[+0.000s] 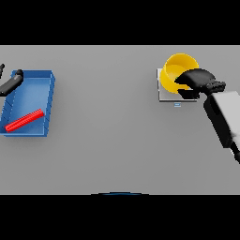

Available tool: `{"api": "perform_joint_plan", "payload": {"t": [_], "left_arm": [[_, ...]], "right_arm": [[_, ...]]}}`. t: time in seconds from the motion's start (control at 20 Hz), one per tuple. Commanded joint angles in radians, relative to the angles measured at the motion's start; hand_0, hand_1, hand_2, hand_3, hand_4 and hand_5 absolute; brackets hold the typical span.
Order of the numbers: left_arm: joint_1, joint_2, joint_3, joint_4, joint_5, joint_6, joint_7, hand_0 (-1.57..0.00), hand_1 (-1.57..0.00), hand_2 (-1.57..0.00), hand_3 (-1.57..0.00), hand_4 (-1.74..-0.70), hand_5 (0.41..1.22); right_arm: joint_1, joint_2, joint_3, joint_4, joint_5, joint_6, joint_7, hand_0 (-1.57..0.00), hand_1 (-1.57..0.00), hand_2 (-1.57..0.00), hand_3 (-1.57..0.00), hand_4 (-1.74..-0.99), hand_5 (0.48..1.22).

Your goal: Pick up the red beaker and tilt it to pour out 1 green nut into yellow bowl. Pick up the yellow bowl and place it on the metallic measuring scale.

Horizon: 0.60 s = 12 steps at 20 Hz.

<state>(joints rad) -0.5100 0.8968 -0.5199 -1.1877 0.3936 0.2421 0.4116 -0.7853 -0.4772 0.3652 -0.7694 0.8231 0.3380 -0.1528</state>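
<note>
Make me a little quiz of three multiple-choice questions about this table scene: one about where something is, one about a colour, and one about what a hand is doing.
1. Where does the red beaker lie?
A. Inside the blue tray
B. On the metallic scale
C. Inside the yellow bowl

2. What colour is the bowl at the robot's right?
A. Green
B. Yellow
C. Blue

3. What is the right hand doing?
A. Resting flat on the bare table
B. Lifting the red beaker
C. Gripping the bowl's rim over the scale

Answers:
1. A: the beaker lies on its side on the floor of the blue tray.
2. B: the bowl is plainly yellow.
3. C: its fingers curl round the bowl's rim, above the metallic scale.

The left hand shows at the tray's far corner.
</note>
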Motion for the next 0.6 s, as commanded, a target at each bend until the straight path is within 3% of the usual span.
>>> {"api": "perform_joint_plan", "payload": {"t": [0.0,0.25,0.55], "left_arm": [[0.01,0.002,0.0,-0.004,0.002,0.0,-0.009,0.0,0.0,0.0,0.0,-0.73,0.723],[-0.006,-0.001,0.004,0.016,0.002,-0.009,-0.004,0.0,0.0,0.0,0.0,-0.72,0.703],[-0.003,-0.002,-0.002,0.016,-0.008,-0.003,-0.006,0.0,0.0,0.0,0.0,-0.72,0.693]], "right_arm": [[-0.004,-0.001,0.002,0.009,0.004,0.007,0.002,-0.46,-0.7,-0.8,-0.67,-1.563,0.971],[-0.017,-0.011,0.029,0.027,0.028,-0.002,-0.049,-0.15,-0.24,-0.37,-0.45,-1.469,0.842],[-0.012,-0.007,0.022,0.021,0.016,0.047,-0.004,-0.04,-0.06,-0.1,-0.27,-1.41,0.759]]}}
